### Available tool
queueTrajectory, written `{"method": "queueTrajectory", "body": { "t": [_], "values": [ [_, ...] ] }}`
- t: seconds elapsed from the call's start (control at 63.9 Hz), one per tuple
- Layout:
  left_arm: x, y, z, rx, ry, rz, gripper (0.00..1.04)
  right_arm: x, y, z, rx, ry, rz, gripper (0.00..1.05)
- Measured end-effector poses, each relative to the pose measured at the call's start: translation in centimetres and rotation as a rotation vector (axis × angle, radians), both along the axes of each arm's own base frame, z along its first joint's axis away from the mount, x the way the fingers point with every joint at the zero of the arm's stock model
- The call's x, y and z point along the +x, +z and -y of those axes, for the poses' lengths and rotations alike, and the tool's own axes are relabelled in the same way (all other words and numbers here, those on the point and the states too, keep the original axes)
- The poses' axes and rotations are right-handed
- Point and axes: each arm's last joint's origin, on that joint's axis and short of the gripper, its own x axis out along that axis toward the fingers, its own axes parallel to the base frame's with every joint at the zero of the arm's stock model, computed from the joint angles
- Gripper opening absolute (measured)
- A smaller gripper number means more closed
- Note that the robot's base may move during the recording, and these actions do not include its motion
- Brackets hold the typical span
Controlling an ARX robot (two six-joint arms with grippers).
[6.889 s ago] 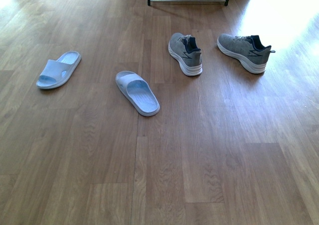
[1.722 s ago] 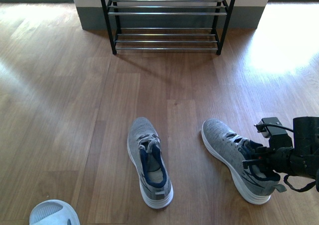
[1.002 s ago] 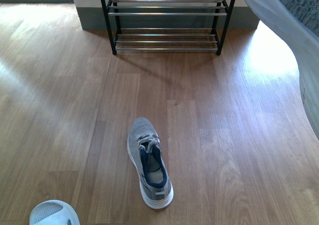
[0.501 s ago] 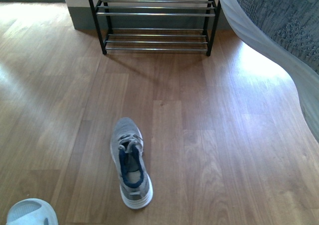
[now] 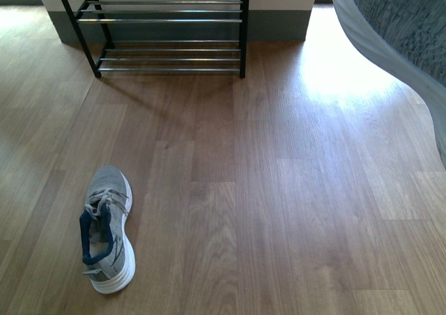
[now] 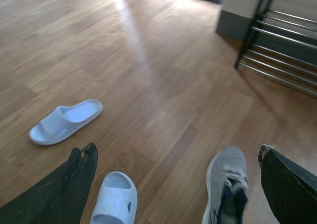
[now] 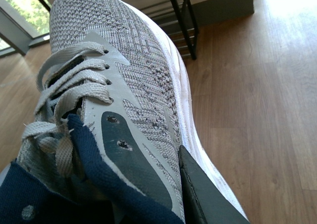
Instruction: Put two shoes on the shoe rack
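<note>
One grey sneaker (image 5: 106, 228) lies on the wood floor at the lower left, toe toward the shoe rack (image 5: 167, 22), which stands against the wall at the top left. My right gripper (image 7: 148, 177) is shut on the other grey sneaker (image 7: 133, 70), one dark finger (image 7: 203, 194) pressed on its outer side by the collar. That lifted sneaker (image 5: 404, 22) fills the front view's top right corner. My left gripper (image 6: 178, 184) hangs open above the floor, over the lying sneaker (image 6: 227, 179) and a pale slide (image 6: 115, 199).
A second pale slide (image 6: 64, 121) lies further off on the floor. The rack (image 6: 285, 55) has thin silver rods and black posts, with a grey skirting and white wall behind. Bright sunlight falls on the floor right of the rack.
In the front view the rack and the lying sneaker have slid leftward. The slide has left that view. The held sneaker stays raised at the top right.
</note>
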Motion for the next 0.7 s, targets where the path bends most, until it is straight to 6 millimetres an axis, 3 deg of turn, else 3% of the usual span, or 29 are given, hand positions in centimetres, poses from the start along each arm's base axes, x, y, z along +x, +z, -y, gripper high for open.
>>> {"method": "queueTrajectory", "body": {
  "t": [0.094, 0.172, 0.313, 0.485, 0.705],
  "values": [
    [3.9, -0.6, 0.8, -0.062, -0.038, -0.037, 0.95, 0.0, 0.0, 0.0, 0.001, 0.004, 0.0, 0.01],
    [8.0, -2.4, 1.7, -0.088, -0.088, -0.111, 0.95, 0.0, 0.0, 0.0, 0.001, 0.004, 0.0, 0.01],
    [13.5, -8.8, 2.9, -0.116, -0.201, -0.357, 0.95, 0.0, 0.0, 0.0, 0.0, 0.0, 0.0, 0.01],
    [17.6, -16.8, 3.8, -0.061, -0.326, -0.63, 0.95, 0.0, 0.0, 0.0, 0.001, 0.004, 0.0, 0.01],
    [20.4, -24.5, 4.2, 0.023, -0.425, -0.852, 0.95, 0.0, 0.0, 0.0, 0.001, 0.003, -0.001, 0.01]
  ]
}}
